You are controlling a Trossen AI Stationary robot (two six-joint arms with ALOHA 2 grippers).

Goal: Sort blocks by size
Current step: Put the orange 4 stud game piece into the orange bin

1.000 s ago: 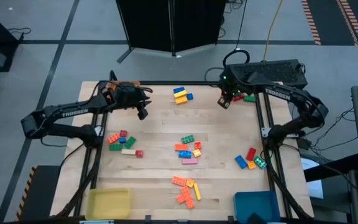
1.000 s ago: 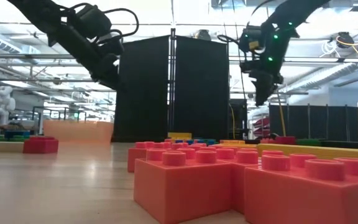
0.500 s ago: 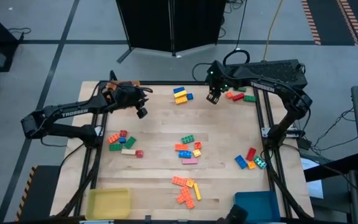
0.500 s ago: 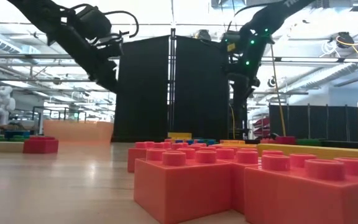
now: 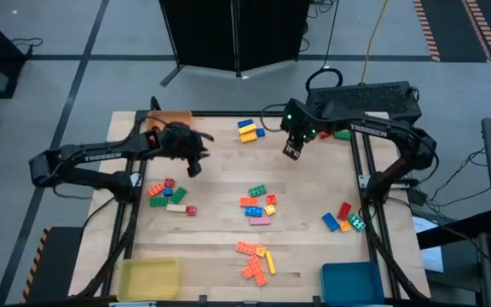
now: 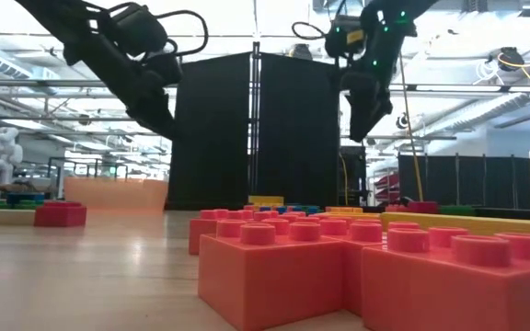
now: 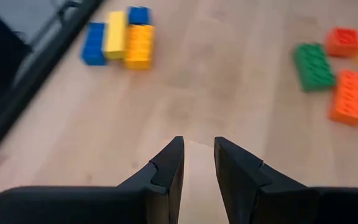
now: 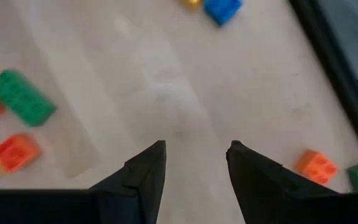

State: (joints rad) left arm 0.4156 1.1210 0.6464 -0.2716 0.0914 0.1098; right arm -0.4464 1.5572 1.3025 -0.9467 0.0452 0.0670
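High view: the blocks (image 5: pixel 257 205) lie in clusters across the worktop (image 5: pixel 220 183), mid-worktop, near both side edges, the far edge and the near edge. The left tool (image 5: pixel 195 167) hangs over the far-left part, the right tool (image 5: pixel 292 152) over the far-right part.

Low view: pink blocks fill the foreground; both tools hang high above the worktop.

Left wrist view: fingers (image 7: pixel 166 168) narrowly parted, nothing between.

Right wrist view: fingers (image 8: pixel 148 171) wider apart, empty.
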